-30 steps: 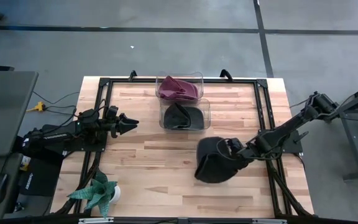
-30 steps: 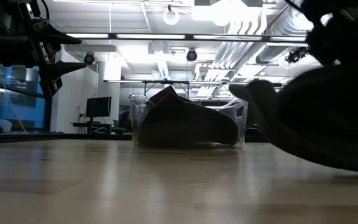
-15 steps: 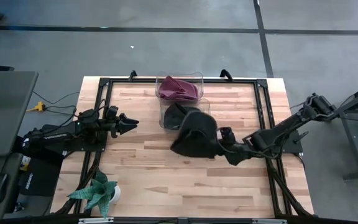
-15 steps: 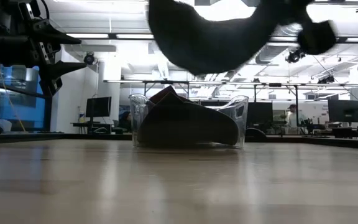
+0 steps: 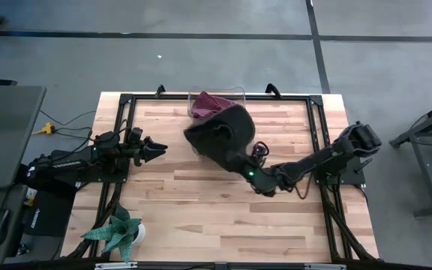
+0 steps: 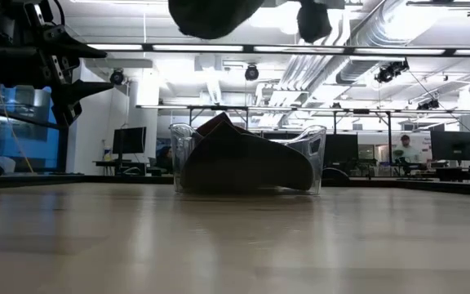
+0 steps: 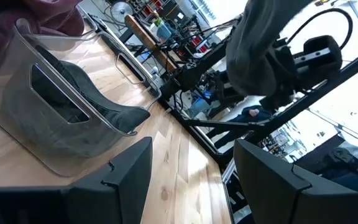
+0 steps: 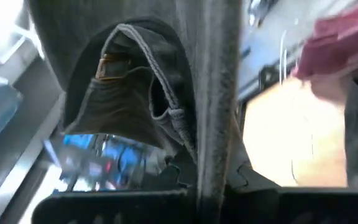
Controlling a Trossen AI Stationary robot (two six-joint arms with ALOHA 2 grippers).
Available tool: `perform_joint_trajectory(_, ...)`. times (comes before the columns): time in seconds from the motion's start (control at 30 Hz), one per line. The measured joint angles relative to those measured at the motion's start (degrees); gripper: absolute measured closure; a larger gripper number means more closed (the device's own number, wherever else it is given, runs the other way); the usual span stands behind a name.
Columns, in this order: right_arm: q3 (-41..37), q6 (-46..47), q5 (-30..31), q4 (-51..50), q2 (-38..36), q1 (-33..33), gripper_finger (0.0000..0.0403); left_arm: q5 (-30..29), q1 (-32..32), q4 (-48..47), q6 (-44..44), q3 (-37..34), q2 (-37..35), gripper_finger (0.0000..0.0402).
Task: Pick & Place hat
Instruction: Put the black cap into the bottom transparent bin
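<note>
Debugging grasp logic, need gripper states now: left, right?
Left gripper: open, empty, at the table's left side.
Right gripper: shut on the dark grey fabric cap, lifted over the clear plastic bins.

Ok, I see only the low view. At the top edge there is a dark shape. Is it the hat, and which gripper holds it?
Observer: Yes. The high view shows the right gripper shut on the dark hat, lifted above the table.
Operator: Where is it compared to the bins?
Observer: From above it hangs over the near clear bin, which already has a dark hat inside.
Operator: Is there another bin behind it?
Observer: Yes, a far clear bin holding a maroon hat.
Operator: And the left arm?
Observer: The left gripper is open, at the table's left side, away from the bins.
</note>
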Motion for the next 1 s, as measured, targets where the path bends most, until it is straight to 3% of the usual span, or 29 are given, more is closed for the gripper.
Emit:
perform_joint_trajectory(0.17,2.9,-4.0,5.3,9.2,6.2,-1.7,0.0398,0.0,0.0,0.0,0.0,0.0,0.0,0.0183)
perform_joint_trajectory(0.6,2.9,-11.2,15.2,46.0,20.7,-3.0,0.0398,0.0,0.0,0.0,0.0,0.0,0.0,0.0183)
perform_joint_trajectory(0.77,6.9,-12.5,15.8,54.0,25.9,-4.1,0.0398,0.0,0.0,0.0,0.0,0.0,0.0,0.0183)
perform_joint_trajectory(1.0,12.5,-17.4,21.1,60.5,31.6,-4.2,0.0398,0.0,0.0,0.0,0.0,0.0,0.0,0.0183)
